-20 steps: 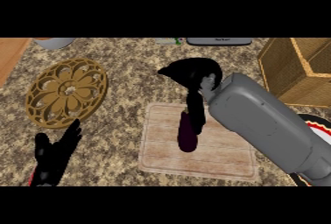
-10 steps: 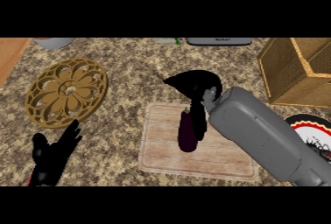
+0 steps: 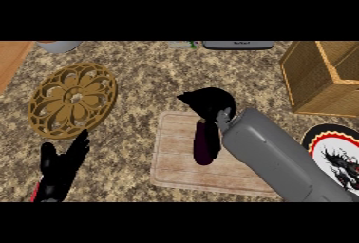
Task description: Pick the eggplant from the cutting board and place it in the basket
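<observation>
A dark purple eggplant (image 3: 204, 146) lies lengthwise on the pale wooden cutting board (image 3: 175, 166) in the middle of the counter. My right hand (image 3: 210, 102) hovers over the eggplant's far end and hides its tip. Its fingers point out to the left, and I cannot see the fingers closing round the eggplant. The grey right forearm (image 3: 280, 161) crosses the board's right side. A wicker basket (image 3: 308, 78) stands at the upper right, apart from the board. My left hand (image 3: 61, 166) rests open at the lower left, fingers up.
A round carved wooden trivet (image 3: 73, 99) lies left of the board. A plate (image 3: 336, 156) patterned in black, red and white shows at the right edge, partly behind my forearm. A grey bowl (image 3: 60, 45) and a grey appliance (image 3: 238, 45) line the back edge.
My right hand has come down and nearer, from beyond the board to just over the eggplant's far end. The eggplant and my left hand have not moved.
</observation>
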`<state>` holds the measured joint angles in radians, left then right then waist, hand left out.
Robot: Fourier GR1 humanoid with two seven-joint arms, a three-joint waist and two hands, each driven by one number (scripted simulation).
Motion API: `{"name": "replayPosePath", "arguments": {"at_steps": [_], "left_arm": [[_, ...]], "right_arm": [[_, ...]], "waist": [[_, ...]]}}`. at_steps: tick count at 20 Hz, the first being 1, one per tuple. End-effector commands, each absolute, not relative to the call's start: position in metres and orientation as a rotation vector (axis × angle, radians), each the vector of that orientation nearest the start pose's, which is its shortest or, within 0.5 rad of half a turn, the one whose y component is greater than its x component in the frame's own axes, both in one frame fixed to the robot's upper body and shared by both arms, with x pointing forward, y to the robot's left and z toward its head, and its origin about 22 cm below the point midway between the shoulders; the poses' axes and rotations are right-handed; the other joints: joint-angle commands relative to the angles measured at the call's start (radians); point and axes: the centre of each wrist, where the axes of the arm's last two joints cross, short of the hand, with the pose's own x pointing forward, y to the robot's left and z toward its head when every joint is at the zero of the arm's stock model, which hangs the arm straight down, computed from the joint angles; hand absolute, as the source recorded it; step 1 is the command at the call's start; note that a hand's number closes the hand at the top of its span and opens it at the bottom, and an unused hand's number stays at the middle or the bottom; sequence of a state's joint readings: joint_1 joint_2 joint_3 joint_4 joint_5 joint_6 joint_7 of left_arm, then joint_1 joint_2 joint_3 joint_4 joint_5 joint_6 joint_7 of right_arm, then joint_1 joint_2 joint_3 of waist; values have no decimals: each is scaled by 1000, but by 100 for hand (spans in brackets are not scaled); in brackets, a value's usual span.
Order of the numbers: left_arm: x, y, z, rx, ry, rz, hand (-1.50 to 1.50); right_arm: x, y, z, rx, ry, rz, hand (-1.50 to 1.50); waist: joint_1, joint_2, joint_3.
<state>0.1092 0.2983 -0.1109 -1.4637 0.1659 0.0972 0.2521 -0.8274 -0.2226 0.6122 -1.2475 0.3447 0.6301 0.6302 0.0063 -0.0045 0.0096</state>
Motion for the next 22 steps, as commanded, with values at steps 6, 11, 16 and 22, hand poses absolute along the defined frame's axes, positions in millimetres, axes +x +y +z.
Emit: {"name": "replayPosePath", "arguments": {"at_steps": [6,11,16,22], "left_arm": [[196,276,-51,167,-1017,-21,0],[195,295,-44,160,-1024,-31,0],[198,299,-34,156,-1019,-33,0],[178,289,-47,149,-1006,-40,0]], "right_arm": [[338,-58,105,-389,-981,1692,-150],[355,-67,74,-431,-883,1744,-150],[345,-65,52,-430,-806,1756,-150],[347,-87,55,-427,-845,1736,-150]], "waist": [[-2,4,-10],[8,7,-10],[4,6,-9],[1,4,-9]]}}
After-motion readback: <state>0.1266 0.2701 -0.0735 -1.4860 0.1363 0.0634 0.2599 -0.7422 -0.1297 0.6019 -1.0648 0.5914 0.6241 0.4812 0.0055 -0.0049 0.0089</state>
